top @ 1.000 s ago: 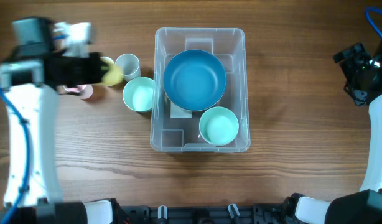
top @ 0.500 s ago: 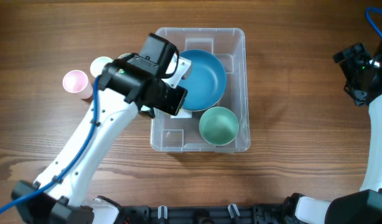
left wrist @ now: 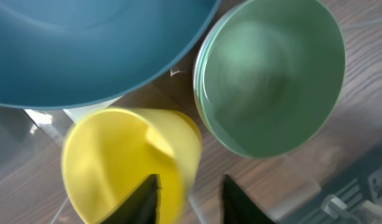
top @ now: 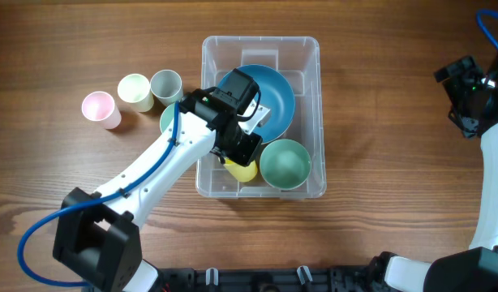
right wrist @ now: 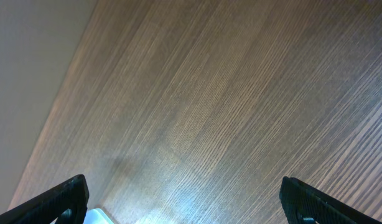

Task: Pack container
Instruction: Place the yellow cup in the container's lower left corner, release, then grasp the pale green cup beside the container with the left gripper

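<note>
The container [top: 314,73] is a clear rectangular bin in the middle of the table. It holds a large blue bowl [top: 269,93], a green bowl [top: 285,164] and a yellow cup [top: 242,171]. My left gripper [top: 239,158] reaches down into the bin's front left part. In the left wrist view its jaws [left wrist: 190,199] straddle the wall of the yellow cup [left wrist: 116,162], one finger inside and one outside, with gaps on both sides. The blue bowl [left wrist: 97,43] and the green bowl [left wrist: 269,74] lie beside the cup. My right gripper [top: 468,97] is open and empty at the far right.
Left of the bin stand a pink cup [top: 99,108], a pale yellow-green cup [top: 134,88], a grey-green cup [top: 165,83] and a mint cup [top: 166,120] partly under my left arm. The right wrist view shows my right jaws [right wrist: 185,205] over bare wood.
My left arm has carried the yellow cup from the cups on the left into the bin and lowered it in front of the blue bowl. The right arm has not moved.
</note>
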